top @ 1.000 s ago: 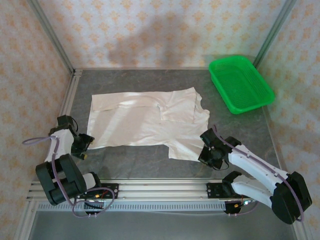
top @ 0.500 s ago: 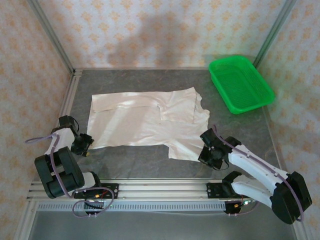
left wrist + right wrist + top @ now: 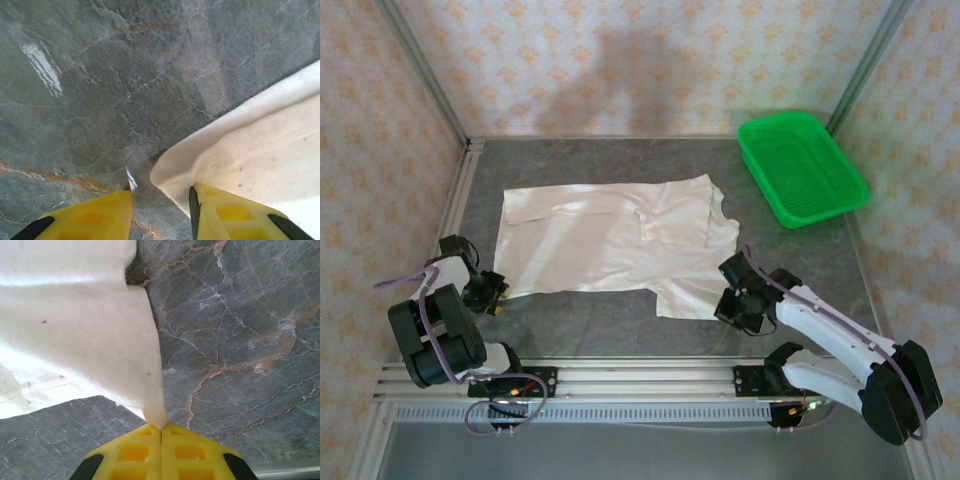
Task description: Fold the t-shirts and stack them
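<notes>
Your t-shirt (image 3: 610, 240) lies spread flat across the middle of the counter (image 3: 620, 328). Your right pincer (image 3: 161, 429) is clenched on its near right corner, lifting the cloth to a peak. Your left pincer (image 3: 160, 194) is closing, with the near left corner between its fingers. A green basket (image 3: 802, 168) sits far right.

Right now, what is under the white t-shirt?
The t-shirt lies spread on the grey marble table, which shows all around its edges. The right gripper is shut on one corner. Anything directly beneath the cloth is covered; no bulge shows.
</notes>
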